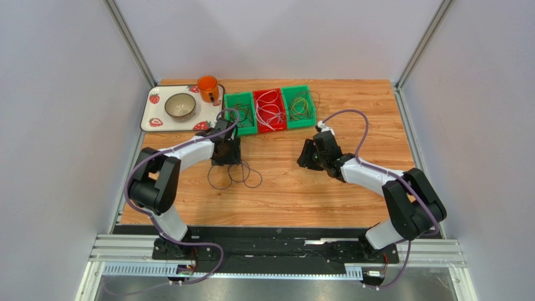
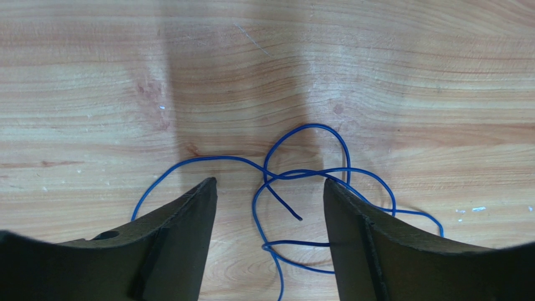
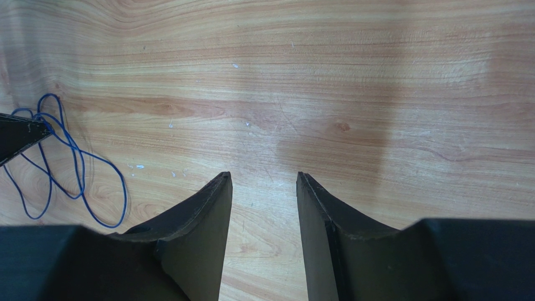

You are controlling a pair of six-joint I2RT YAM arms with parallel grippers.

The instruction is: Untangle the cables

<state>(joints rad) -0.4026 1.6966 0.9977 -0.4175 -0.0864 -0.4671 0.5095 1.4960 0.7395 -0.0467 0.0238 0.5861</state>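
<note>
Orange mug [image 1: 208,88] and patterned tray [image 1: 168,125] sit at the far left corner of the wooden worktop [image 1: 351,188], well away from the work.

Right of them, the left jaws hang low over the blue wire [image 2: 312,125]. They are apart with nothing pinched. The wrist view shows one finger on each side of the overlapping loops, and the wire lies flat on the wood between them.

The step in hand looks like taking a first hold on this wire. A clean grip probably wants one strand only. Closing where the loops cross would likely clamp several strands and tighten the tangle. The loose end [image 2: 295,216], lying inside the gap, seems the better target, since drawing a free end back through a loop opens it. The wire is thin, so the fingertips should reach the wood before closing, or it may slip out.

Farther back, the row of bins [image 1: 269,91] holds other wires.

On the right, the right jaws stand apart and empty over bare wood, well clear of the wire. They could pin a loop while the left pulls.
</note>
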